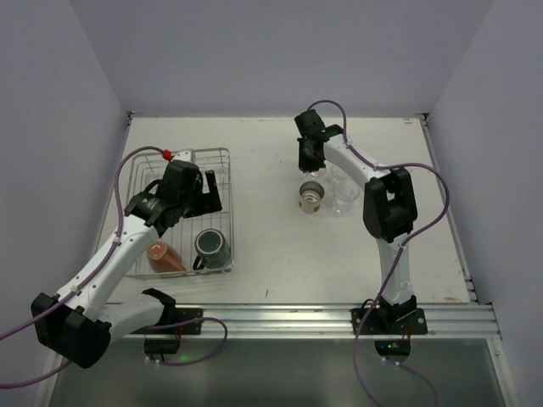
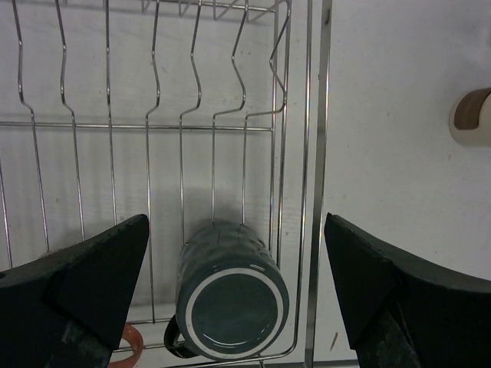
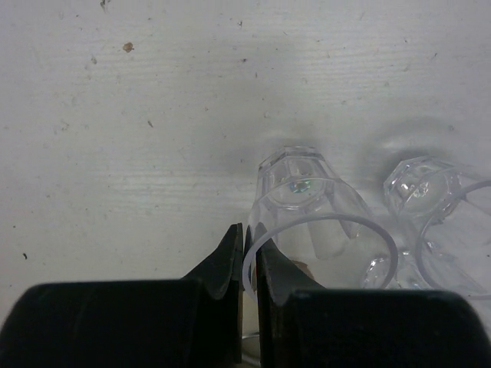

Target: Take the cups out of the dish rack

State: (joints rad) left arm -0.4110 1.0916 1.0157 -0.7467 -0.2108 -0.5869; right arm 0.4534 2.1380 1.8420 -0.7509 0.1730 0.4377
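Note:
The dish rack (image 1: 218, 155) stands at the left of the table. In it lie a dark handled mug (image 1: 211, 246) and an orange-red cup (image 1: 164, 257). My left gripper (image 1: 204, 195) hovers over the rack, open and empty. In the left wrist view it (image 2: 236, 222) frames the mug (image 2: 230, 303), with the orange-red cup's handle (image 2: 126, 345) at the lower left. My right gripper (image 1: 312, 165) is shut on the rim of a clear glass (image 3: 307, 199), just above the table at the back middle, its pinching jaws (image 3: 249, 245) on the rim's left side. A beige-brown cup (image 1: 311, 197) stands beside it.
Another clear glass (image 1: 344, 193) stands on the table right of the beige-brown cup, and shows in the right wrist view (image 3: 430, 192). The beige-brown cup shows at the left wrist view's right edge (image 2: 472, 115). The rack's raised wire side (image 2: 318, 153) runs between mug and table.

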